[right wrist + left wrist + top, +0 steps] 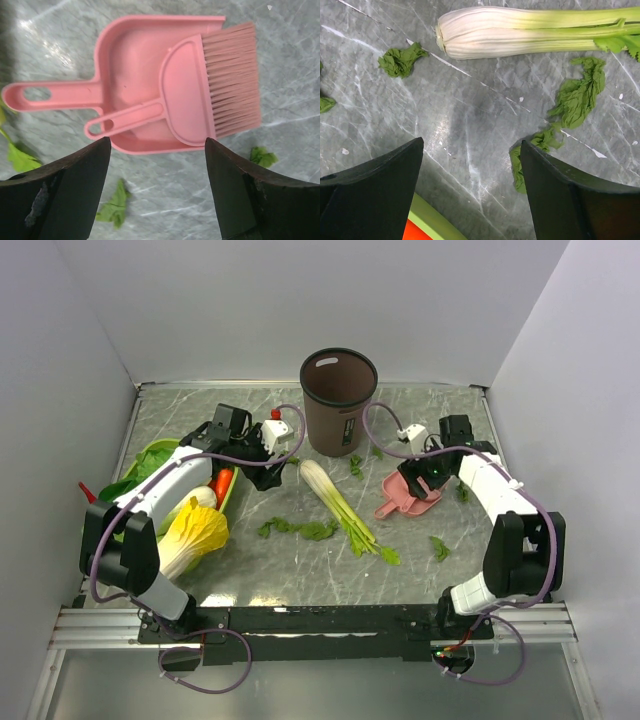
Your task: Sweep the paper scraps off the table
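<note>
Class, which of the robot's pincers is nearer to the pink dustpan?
Right. The right pincer hangs open over the pink dustpan; the left pincer is beyond the white-and-green stalk, over paper scraps.

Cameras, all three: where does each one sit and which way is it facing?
Top external: above and behind the bases, looking down on the table; left arm and right arm show.
Left wrist: on the left arm, looking down at the stalk and paper scraps; left fingers show.
Right wrist: looking down at the dustpan and brush; right fingers show.
Shared: top and left wrist both show the stalk.
</note>
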Available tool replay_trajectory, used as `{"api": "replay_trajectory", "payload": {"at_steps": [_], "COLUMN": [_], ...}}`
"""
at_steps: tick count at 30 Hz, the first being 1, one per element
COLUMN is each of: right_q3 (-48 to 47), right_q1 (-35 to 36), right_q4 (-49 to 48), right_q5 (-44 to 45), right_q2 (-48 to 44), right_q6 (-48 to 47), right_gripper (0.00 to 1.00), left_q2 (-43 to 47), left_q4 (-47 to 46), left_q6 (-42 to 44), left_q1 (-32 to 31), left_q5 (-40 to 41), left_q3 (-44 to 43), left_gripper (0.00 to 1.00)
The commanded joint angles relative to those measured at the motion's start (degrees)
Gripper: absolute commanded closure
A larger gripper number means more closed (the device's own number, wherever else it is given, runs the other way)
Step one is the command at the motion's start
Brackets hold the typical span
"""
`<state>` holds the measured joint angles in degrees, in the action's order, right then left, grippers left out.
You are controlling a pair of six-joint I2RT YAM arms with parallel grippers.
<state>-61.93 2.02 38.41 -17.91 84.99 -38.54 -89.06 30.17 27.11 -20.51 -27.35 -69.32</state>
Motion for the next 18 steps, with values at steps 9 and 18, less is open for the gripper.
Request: {"api": "replay_trajectory", "payload": {"at_steps": [9,18], "right_q3": [-0.38,1.11], "right_q1": [-1.14,-1.14], "right_q4": [-0.09,-2.64], "right_q5": [-1.60,-0.55], "right_q2": [3.69,6.59], "right_q6": [-25.00,-27.20], "right_gripper": [0.17,0.19], "left_q2": [1.96,1.25], "left_q4": [0.15,-0.56], "left_q6": [0.13,-1.45], "left_q1": [-0.23,-0.23], "left_q5": [-0.60,1.08], "left_q3": [-0.73,-1.08], "left_gripper": [0.17,0.17]}}
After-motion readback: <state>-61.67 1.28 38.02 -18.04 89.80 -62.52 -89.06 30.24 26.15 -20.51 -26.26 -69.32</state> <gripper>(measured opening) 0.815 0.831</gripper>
